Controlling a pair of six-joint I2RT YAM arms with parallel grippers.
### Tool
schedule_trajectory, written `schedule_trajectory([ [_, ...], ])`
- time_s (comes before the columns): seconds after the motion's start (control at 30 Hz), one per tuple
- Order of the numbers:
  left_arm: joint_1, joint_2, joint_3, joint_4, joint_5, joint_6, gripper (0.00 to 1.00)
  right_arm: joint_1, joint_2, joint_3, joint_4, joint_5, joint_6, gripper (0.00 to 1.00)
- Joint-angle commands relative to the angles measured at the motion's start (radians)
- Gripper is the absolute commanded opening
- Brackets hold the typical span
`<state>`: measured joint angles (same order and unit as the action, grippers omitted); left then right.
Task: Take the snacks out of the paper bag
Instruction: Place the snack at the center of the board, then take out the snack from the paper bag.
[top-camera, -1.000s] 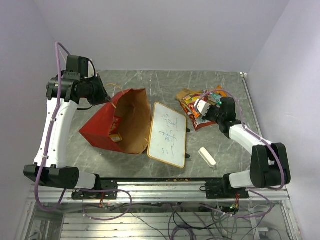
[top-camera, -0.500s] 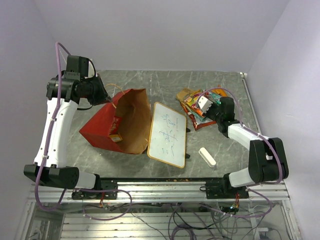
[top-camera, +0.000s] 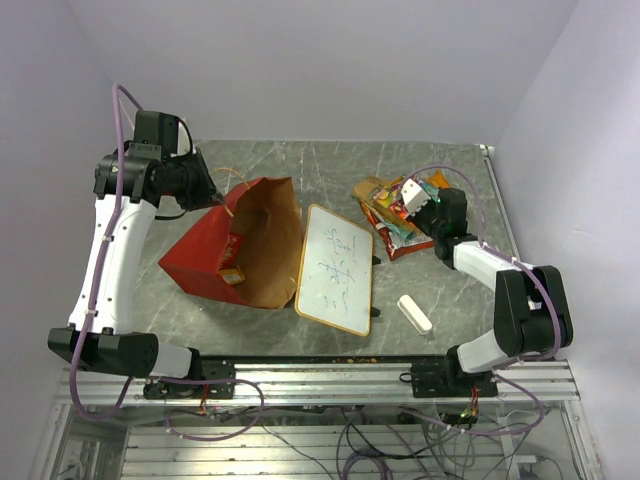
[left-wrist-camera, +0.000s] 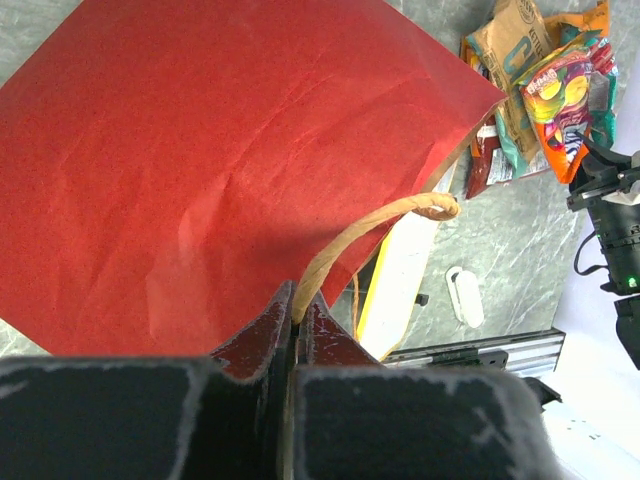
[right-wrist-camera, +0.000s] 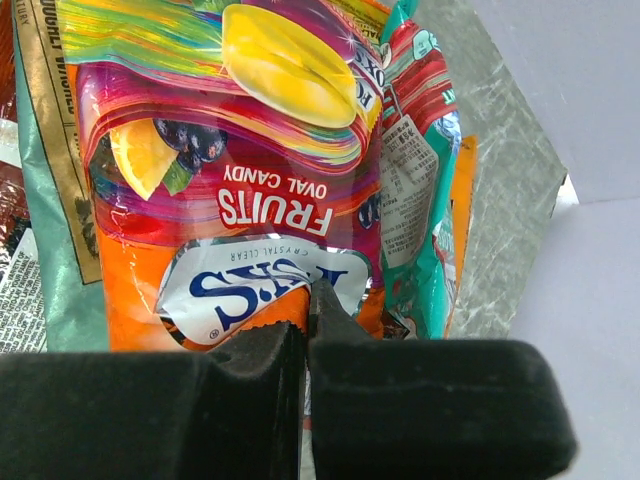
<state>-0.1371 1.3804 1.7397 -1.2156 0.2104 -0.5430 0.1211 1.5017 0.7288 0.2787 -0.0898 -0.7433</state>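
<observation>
Table (top-camera: 330, 165) seen from above: a red bag (top-camera: 200, 255) lies on its side at the left, its brown mouth facing right toward a whiteboard (top-camera: 335, 268) that lies just beside it. One orange packet (top-camera: 232, 273) is visible inside the bag. The left gripper (top-camera: 212, 193) sits at the bag's upper edge. The snacks (top-camera: 385, 205) lie in a loose pile on the table at the far right, well apart from the bag, with the right gripper (top-camera: 402, 203) on them. A white eraser (top-camera: 414, 313) lies nearer the arm bases.

Left wrist view: the left gripper (left-wrist-camera: 297, 315) is clamped on the bag's tan string handle (left-wrist-camera: 370, 225), which arcs up over the red paper (left-wrist-camera: 230, 150). The snack pile (left-wrist-camera: 545, 85), whiteboard edge (left-wrist-camera: 400, 270) and eraser (left-wrist-camera: 463, 295) show beyond the bag.

Right wrist view: the right gripper (right-wrist-camera: 305, 310) is pinched on the serrated edge of a bright fruit candy packet (right-wrist-camera: 240, 170). That packet rests on top of the pile, with a teal packet (right-wrist-camera: 420, 180) just beside it and a green and tan one (right-wrist-camera: 50, 170) on its other side.
</observation>
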Motion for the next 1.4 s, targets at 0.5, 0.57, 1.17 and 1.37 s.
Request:
schedule_trajectory([
  [0.5, -0.01, 0.019, 0.029, 0.029, 0.018, 0.002, 0.07, -0.012, -0.161, -0.05, -0.136, -0.006, 0.009, 0.44],
  [0.57, -0.01, 0.017, 0.027, 0.03, 0.018, 0.002, 0.07, -0.012, -0.188, -0.057, -0.17, -0.004, 0.006, 0.48],
  [1.17, -0.022, 0.022, 0.031, 0.028, 0.025, 0.003, 0.07, -0.003, -0.375, -0.033, -0.335, -0.181, 0.085, 0.63],
  [1.37, -0.024, 0.023, 0.05, 0.022, -0.003, 0.008, 0.07, 0.146, -0.332, 0.032, -0.243, -0.235, 0.196, 0.63],
])
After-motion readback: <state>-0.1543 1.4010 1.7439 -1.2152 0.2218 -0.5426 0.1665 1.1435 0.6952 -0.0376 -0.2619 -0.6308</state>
